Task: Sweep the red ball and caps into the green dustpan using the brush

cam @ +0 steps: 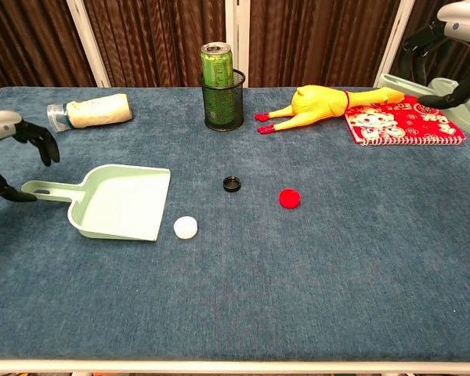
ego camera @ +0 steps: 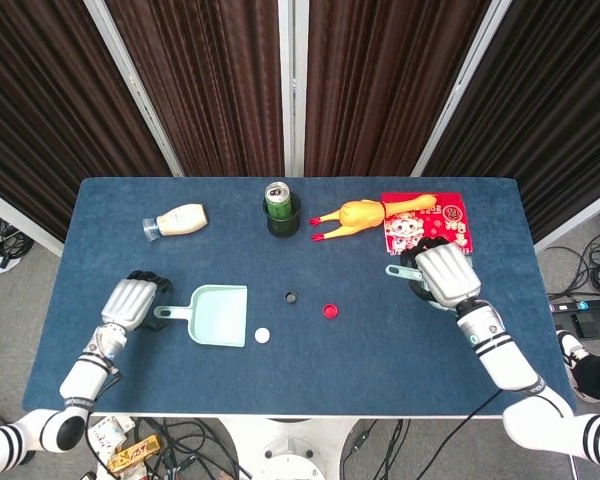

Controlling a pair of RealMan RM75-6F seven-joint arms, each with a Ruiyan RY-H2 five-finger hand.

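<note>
The green dustpan [ego camera: 222,316] [cam: 125,201] lies at the left centre of the table with its handle pointing left. My left hand [ego camera: 130,303] [cam: 1,125] is at the handle's end, fingers spread around it without gripping. A white cap [ego camera: 262,335] [cam: 186,227] lies just off the pan's mouth. Further right lie a black cap [ego camera: 291,297] [cam: 232,184] and a red cap [ego camera: 330,311] [cam: 290,198]. My right hand [ego camera: 447,276] [cam: 462,14] holds the green brush [ego camera: 397,271] [cam: 403,84] above the table's right side. I see no red ball.
A can in a black mesh cup [ego camera: 281,210] [cam: 222,86] stands at the back centre. A yellow rubber chicken [ego camera: 363,213] [cam: 321,102] and a red booklet [ego camera: 428,228] [cam: 399,121] lie at the back right. A mayonnaise bottle [ego camera: 178,221] [cam: 90,110] lies at the back left.
</note>
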